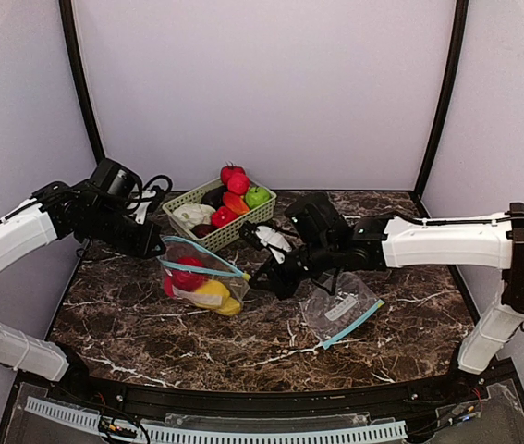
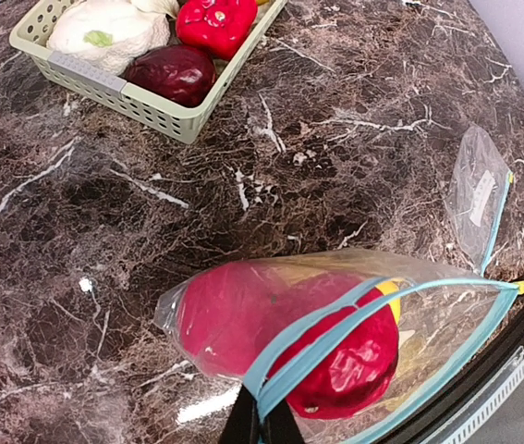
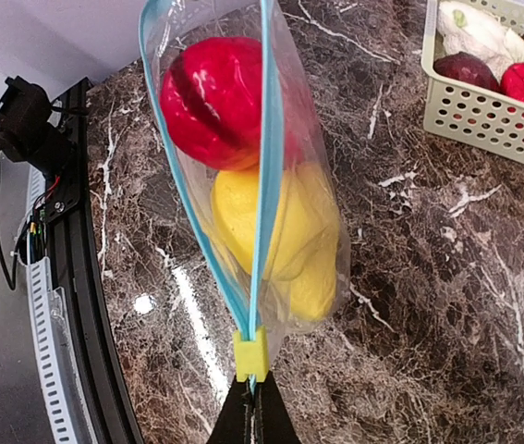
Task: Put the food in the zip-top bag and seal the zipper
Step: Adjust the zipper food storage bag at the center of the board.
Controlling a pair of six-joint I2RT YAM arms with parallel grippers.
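Spare bag: clear, with a blue zipper; lies flat on the bench on the near right, apart from the other bag.
Zip-top bag: at mid-bench, stretched by its blue zipper between the two hands; the body hangs below the zipper line down to the bench surface.
Zipper state: the two blue strips meet at each end and stand apart between the ends; the mouth is not sealed.
Yellow slider: sits at the right end of the zipper, just beyond the right fingertips.
Food in bag: a red fruit at the left-hand end and a yellow fruit at the slider end, touching each other. The left wrist view shows two red pieces side by side.
Left hand: fingers pinched narrow on the left end of the zipper, where the strips merge.
Right hand: fingers pinched narrow on the right end of the zipper, beside the slider.
Basket: pale green, slatted; stands at the far side of the bench, beyond the zip-top bag and clear of it.
Food in basket: a pale cabbage, a dark purple piece and a red pepper on the near side; an orange piece and a green apple farther back.
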